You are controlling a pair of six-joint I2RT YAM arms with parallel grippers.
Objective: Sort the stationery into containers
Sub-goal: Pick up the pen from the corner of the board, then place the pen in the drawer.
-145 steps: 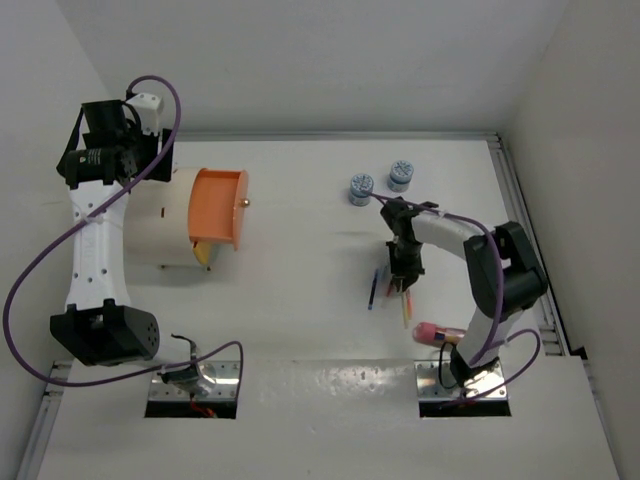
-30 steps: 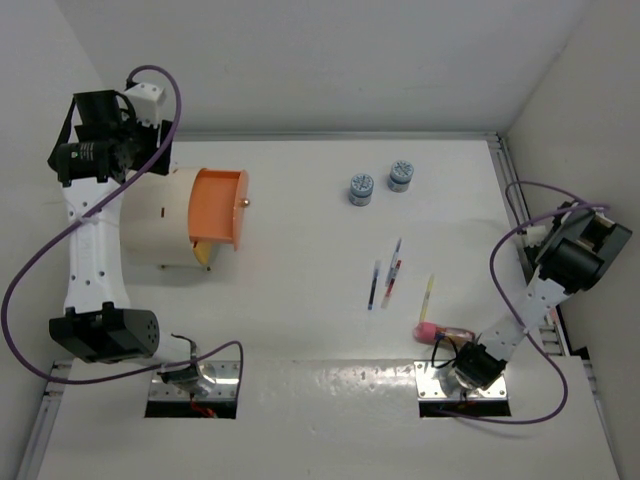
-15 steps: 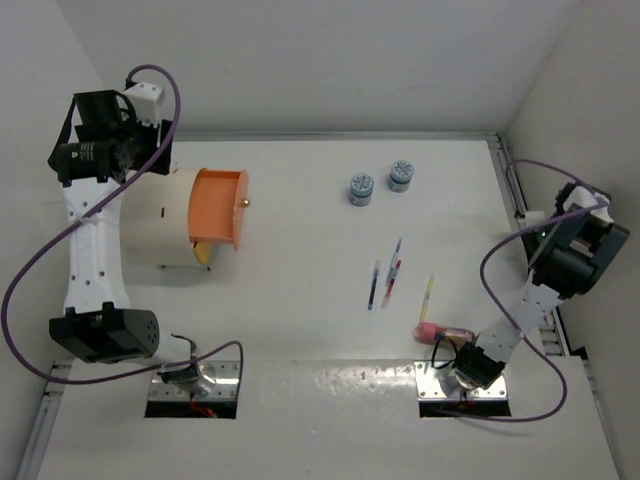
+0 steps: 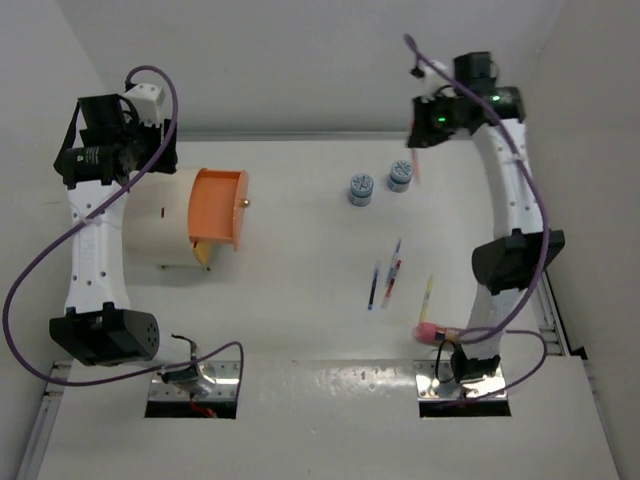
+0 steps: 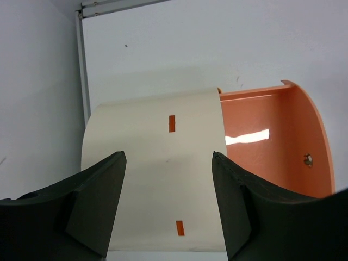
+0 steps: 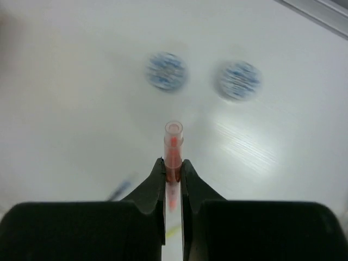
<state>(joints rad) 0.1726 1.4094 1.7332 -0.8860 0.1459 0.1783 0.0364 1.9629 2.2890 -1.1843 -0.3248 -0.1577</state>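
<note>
My right gripper is shut on a thin red pen and hangs high over the back of the table, by the two round blue-and-white pieces. From above, the held pen points down from that gripper. A blue pen, a red-and-blue pen, a yellow pen and a pink stubby cylinder lie on the table. My left gripper stands open above the cream drum, with its orange drawer pulled out.
The drum with its orange drawer sits at the left, close to the side wall. A metal rail runs along the table's right edge. Both arm bases are bolted at the near edge.
The right arm has swung from the table's right edge up to the back, above the round pieces, with the red pen in its jaws. The left arm has not moved.
</note>
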